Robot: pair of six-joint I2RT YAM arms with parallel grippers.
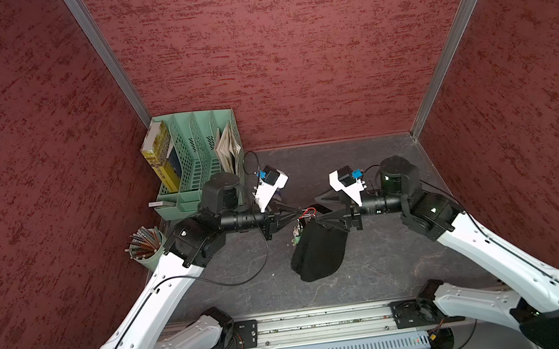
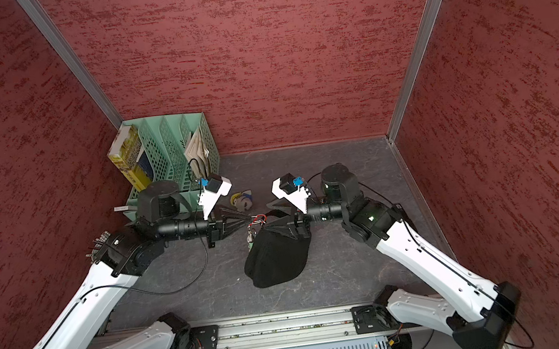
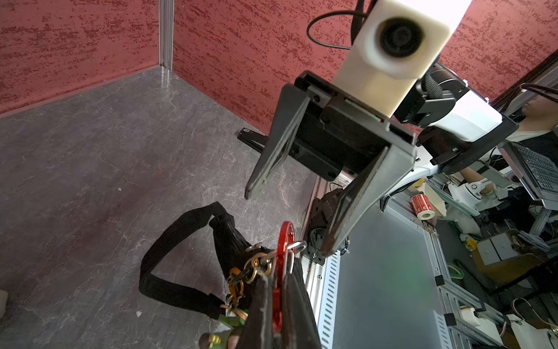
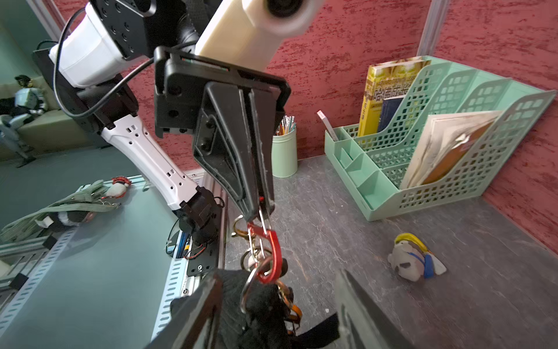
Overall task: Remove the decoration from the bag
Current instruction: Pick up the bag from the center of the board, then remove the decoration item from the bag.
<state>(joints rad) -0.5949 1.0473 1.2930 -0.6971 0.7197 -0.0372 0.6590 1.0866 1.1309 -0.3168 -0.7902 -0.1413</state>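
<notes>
The black bag [image 1: 319, 251] [image 2: 276, 256] hangs in the air over the middle of the table, and its strap [image 3: 169, 241] loops out above the surface. A red carabiner [image 3: 283, 241] [image 4: 273, 253] hooks through metal rings at the bag's end. A small green decoration [image 1: 296, 233] [image 3: 229, 320] hangs from those rings. My left gripper [image 1: 299, 213] [image 3: 276, 275] is shut on the carabiner. My right gripper [image 1: 315, 210] [image 4: 276, 273] faces it from the other side. It is open, with its fingers either side of the bag's ring end.
A green file organiser [image 1: 195, 157] with books stands in the back left corner, and a pencil cup [image 1: 146, 248] is in front of it. A small plush toy [image 2: 243, 200] [image 4: 413, 260] lies behind the grippers. The metal rail [image 1: 309, 325] runs along the front edge.
</notes>
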